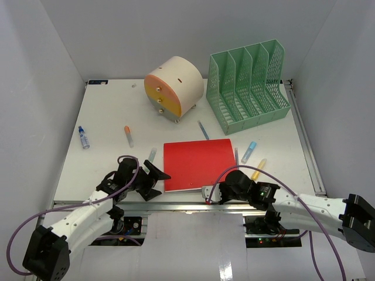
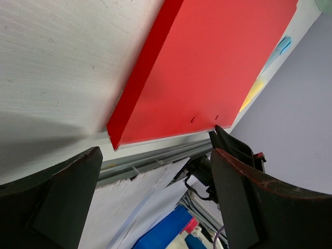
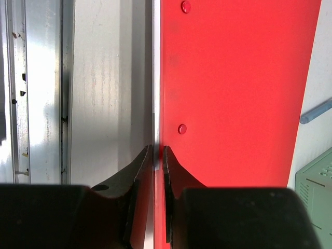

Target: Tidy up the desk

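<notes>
- Plainly, the red folder (image 1: 198,163) lies flat at the near middle of the desk (image 1: 102,111).
- Right gripper (image 3: 157,151) pinches its near edge; left gripper (image 1: 153,182) gapes wide by its near-left corner.
- It looks thin, light, bendy: a one-edge grip probably lets it sag.

The left arm (image 1: 76,221) and right arm (image 1: 310,206) are white-shelled with black joints; purple cables (image 1: 8,254) trail both.

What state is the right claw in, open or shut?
Shut. The right claw pinches the near edge of the red folder, with no gap showing.
</notes>
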Motion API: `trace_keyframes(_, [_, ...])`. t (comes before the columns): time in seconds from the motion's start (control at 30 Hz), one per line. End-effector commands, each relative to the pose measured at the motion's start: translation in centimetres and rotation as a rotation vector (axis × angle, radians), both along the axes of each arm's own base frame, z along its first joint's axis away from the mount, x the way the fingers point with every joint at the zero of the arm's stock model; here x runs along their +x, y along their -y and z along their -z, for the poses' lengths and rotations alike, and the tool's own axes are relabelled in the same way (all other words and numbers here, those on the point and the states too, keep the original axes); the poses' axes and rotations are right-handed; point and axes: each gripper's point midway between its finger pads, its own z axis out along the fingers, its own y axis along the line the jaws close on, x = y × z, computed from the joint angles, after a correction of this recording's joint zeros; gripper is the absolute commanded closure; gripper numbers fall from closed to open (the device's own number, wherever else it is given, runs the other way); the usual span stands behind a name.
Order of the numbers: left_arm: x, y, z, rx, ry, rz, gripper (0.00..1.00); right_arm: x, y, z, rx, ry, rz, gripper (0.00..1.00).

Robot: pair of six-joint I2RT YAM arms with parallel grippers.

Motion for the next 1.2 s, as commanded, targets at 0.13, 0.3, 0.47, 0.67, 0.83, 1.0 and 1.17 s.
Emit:
trace_keyframes(0.13, [0.0, 0.5, -0.4, -0.037, -0.03, -0.036, 0.04, 0.7, -1.6, -2.9, 0.084, 0.009, 0.004, 0.84])
trace_keyframes(0.3, [-0.6, 0.4, 0.8, -0.007, -0.061, -0.027, 0.07, -0.1, -1.6, -1.9, 0.071, -0.025, -0.028, 0.84])
trace_keyframes(0.47, [-0.6, 0.0, 2.1, 0.055, -0.07, -0.012, 0.11, -0.2, -1.4, -1.4, 0.057, -0.026, -0.039, 0.84])
trace_keyframes(0.67, [0.1, -0.3, 3.1, 0.115, -0.047, 0.012, 0.18, -0.2, -1.5, -1.7, 0.071, -0.032, -0.035, 0.84])
trace_keyframes(0.83, [0.3, -0.9, 3.7, 0.177, -0.014, 0.04, 0.2, -0.2, -1.5, -2.4, 0.104, -0.038, -0.03, 0.84])
trace_keyframes(1.0, [1.2, -1.9, 3.3, 0.259, 0.058, 0.051, 0.2, -0.2, -1.0, -2.1, 0.101, -0.046, -0.027, 0.85])
trace_keyframes(1.17, [1.6, -2.8, 4.0, 0.34, 0.078, 0.077, 0.2, -0.3, -1.1, -2.1, 0.105, -0.058, -0.031, 0.85])
